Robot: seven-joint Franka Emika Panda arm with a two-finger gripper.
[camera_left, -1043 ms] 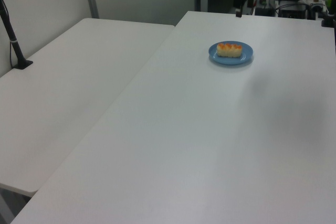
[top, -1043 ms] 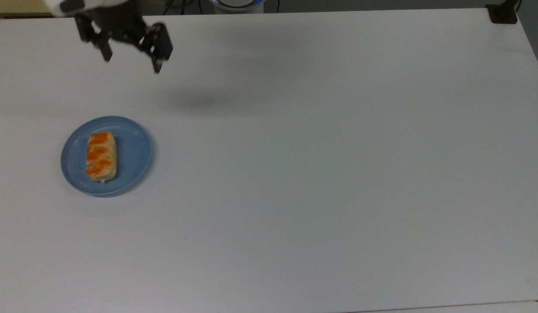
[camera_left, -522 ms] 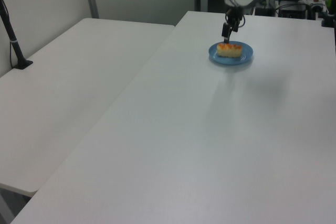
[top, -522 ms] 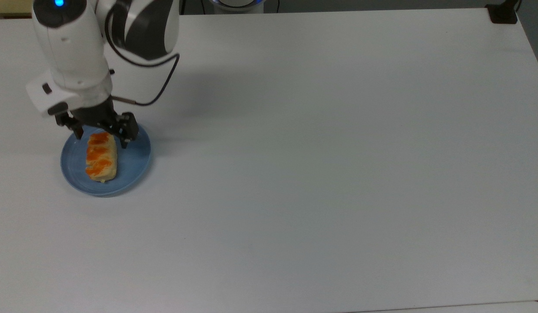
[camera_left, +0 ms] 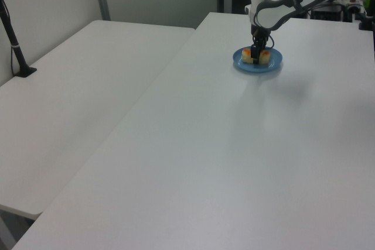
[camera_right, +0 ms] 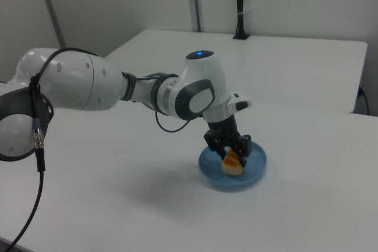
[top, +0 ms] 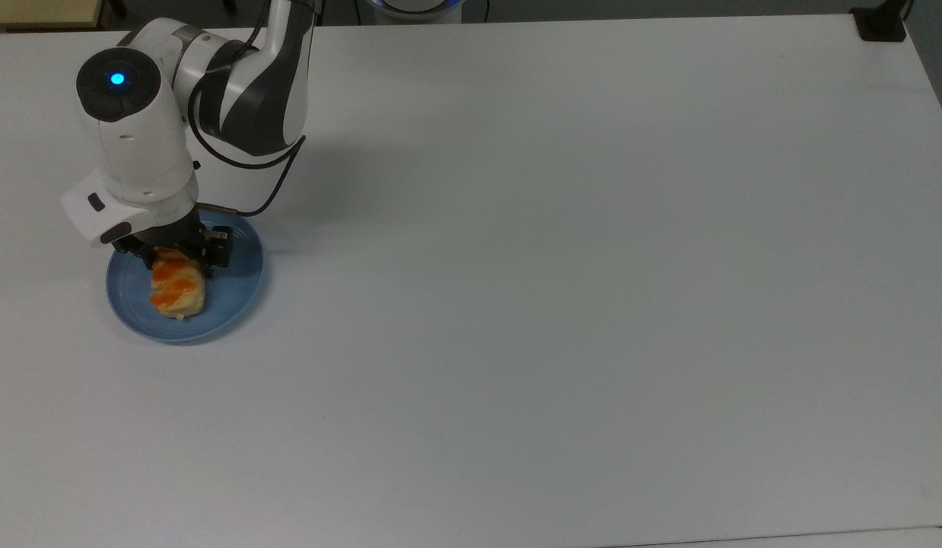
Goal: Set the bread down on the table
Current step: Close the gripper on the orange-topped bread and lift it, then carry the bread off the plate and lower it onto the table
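End effector (top: pixel 176 257) of mine sits low, fingers on both sides of the bread (top: pixel 179 289), squeezing it to lift it off the blue plate (top: pixel 235 293) onto the worktop (top: pixel 562 304).

Top view overhead; left, right views oblique, opposite sides.

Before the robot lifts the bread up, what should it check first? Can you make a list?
1. Hand is down at the bread, its fingers on either side of it: ok.
2. Fingers squeezed tight on the bread: cannot tell.
3. Bread lies on the blue plate: ok.
4. Bare table beside the plate to put the bread on: ok.
5. Nothing lies in the way on that side: ok.
6. Plate will stay put when the bread goes up: cannot tell.
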